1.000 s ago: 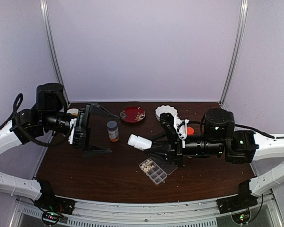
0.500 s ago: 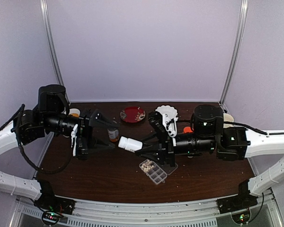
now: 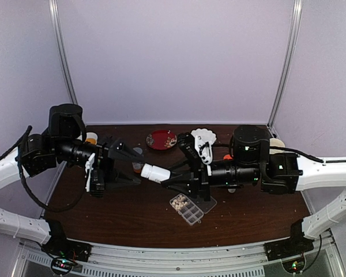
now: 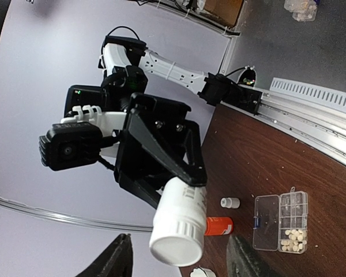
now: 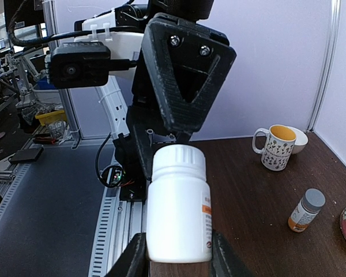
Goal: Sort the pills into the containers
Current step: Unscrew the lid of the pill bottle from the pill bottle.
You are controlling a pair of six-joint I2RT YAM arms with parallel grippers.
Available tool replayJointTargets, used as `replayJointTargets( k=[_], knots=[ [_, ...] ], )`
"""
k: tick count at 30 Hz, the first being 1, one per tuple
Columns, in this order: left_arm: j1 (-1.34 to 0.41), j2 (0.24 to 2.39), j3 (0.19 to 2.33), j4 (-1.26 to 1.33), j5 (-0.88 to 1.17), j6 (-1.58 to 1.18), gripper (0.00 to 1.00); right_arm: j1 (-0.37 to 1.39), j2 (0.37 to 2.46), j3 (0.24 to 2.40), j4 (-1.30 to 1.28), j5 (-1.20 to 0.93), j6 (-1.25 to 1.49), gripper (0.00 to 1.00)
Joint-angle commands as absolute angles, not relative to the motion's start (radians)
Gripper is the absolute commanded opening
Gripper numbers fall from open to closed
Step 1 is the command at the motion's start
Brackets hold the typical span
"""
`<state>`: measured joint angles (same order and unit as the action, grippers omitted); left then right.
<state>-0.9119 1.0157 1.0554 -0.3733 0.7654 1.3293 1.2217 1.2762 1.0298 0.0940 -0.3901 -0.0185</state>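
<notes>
From above, the right gripper (image 3: 172, 175) is clamped on a white bottle (image 3: 154, 172). It holds the bottle level over the table (image 3: 104, 213), cap toward the left gripper (image 3: 139, 168). The left gripper's jaws stand partly apart, one on each side of that cap. The pill box (image 3: 191, 213) lies on the table just below the right gripper, on its near side. Its lid is folded open, and pale pills (image 3: 179, 202) sit in its end cells. A red plate (image 3: 161, 139) sits beyond both grippers.

In the left wrist view, the left fingers (image 4: 120, 261) flank the cap with a gap on each side, so they grip nothing. The right gripper pinches the bottle's body farther along. Past the bottle the pill box lies open on the table, pills in the cells at one end. A small white bottle (image 4: 230, 202) and an orange-red item (image 4: 219, 225) lie between it and the held bottle.

In the right wrist view, the right fingers (image 5: 132, 259) press both sides of the bottle's base, with the cap pointing away at the left gripper. Ahead to the right stand a mug (image 5: 277, 147) and an amber bottle (image 5: 305, 210).
</notes>
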Motion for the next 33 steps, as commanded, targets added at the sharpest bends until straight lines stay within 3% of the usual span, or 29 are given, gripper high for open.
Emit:
replayJointTargets(
  k=[1, 8, 20, 25, 33],
  knots=[
    [-0.918, 1.018, 1.054, -0.351, 0.804, 1.313, 0.55, 1.217, 1.292, 1.075, 0.11, -0.404, -0.011, 0.0],
    [-0.918, 1.022, 1.052, -0.35, 0.805, 1.311, 0.54, 1.218, 1.316, 1.094, 0.106, -0.419, -0.006, 0.0],
    [-0.918, 1.025, 1.054, -0.362, 0.799, 1.309, 0.36, 1.217, 1.321, 1.098, 0.097, -0.427, -0.01, 0.0],
    [-0.919, 1.029, 1.058, -0.365, 0.814, 1.283, 0.25, 1.217, 1.322, 1.101, 0.088, -0.42, -0.016, 0.0],
    [-0.918, 1.04, 1.075, -0.365, 0.864, 1.123, 0.18, 1.218, 1.313, 1.114, 0.046, -0.379, -0.059, 0.0]
  ],
)
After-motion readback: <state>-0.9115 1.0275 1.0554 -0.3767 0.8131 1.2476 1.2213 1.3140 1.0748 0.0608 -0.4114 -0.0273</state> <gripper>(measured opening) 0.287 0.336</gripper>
